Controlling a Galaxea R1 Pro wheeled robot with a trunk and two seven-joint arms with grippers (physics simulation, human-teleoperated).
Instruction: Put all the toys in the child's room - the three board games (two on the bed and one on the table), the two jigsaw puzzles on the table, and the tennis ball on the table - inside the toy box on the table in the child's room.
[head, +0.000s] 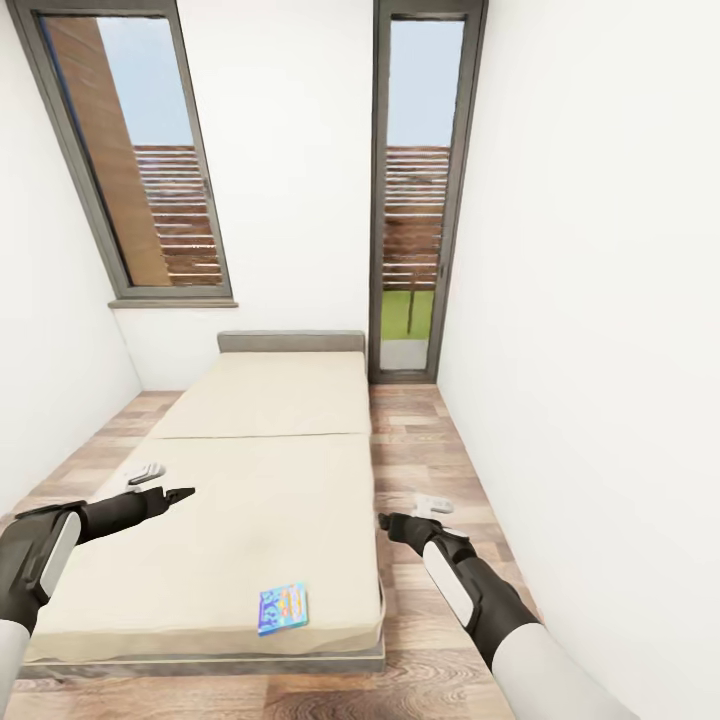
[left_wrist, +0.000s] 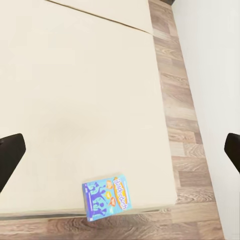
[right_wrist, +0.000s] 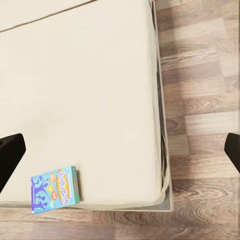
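Head view: a blue board game (head: 283, 608) lies flat near the foot edge of the bed (head: 250, 520), its long axis roughly across the bed's width. The left gripper (head: 170, 495) and right gripper (head: 392, 521) hover apart over the bed's sides, fingers spread, holding nothing.

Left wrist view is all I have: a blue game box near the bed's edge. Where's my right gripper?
Observer: The right gripper hangs open by the right edge of the bed, level with your left.
Operator: Any second game further up the bed?
Observer: The head view takes in the whole mattress, and I see one game, near the foot end.
Operator: What's past the bed?
Observer: A grey headboard against the far wall, a window on the left, and a glass door on the right.
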